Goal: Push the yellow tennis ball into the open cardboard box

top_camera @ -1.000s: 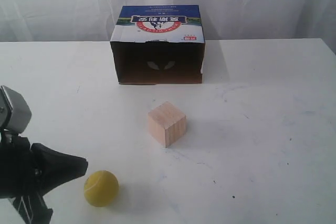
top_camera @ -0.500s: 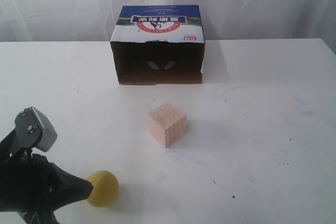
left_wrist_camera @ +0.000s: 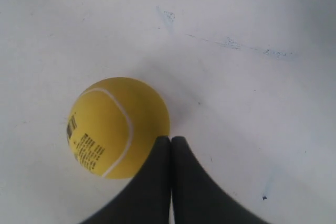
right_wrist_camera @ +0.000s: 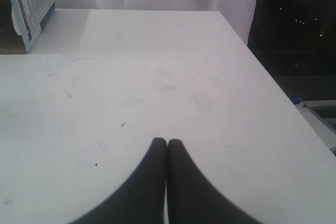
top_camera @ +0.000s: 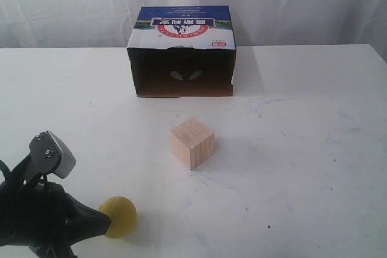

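The yellow tennis ball (top_camera: 120, 216) lies near the table's front left; the left wrist view shows its pale seam and small black print (left_wrist_camera: 118, 127). My left gripper (top_camera: 107, 222) is shut, its black tip against the ball's left side (left_wrist_camera: 171, 139). The open cardboard box (top_camera: 181, 52) stands at the back centre, its dark opening facing the front, with a blue-and-white printed top. My right gripper (right_wrist_camera: 167, 141) is shut with nothing in it, low over bare table, and does not show in the exterior view. A corner of the box (right_wrist_camera: 29, 3) appears in the right wrist view.
A pale wooden cube (top_camera: 191, 142) sits in the middle of the white table (top_camera: 302, 149), between the ball and the box opening. White curtains hang behind. The table's right edge (right_wrist_camera: 273, 85) drops off to a dark area.
My left arm has swung lower and toward the ball; its shut tip, first beside the ball, now overlaps the ball's left side. The ball has barely shifted.
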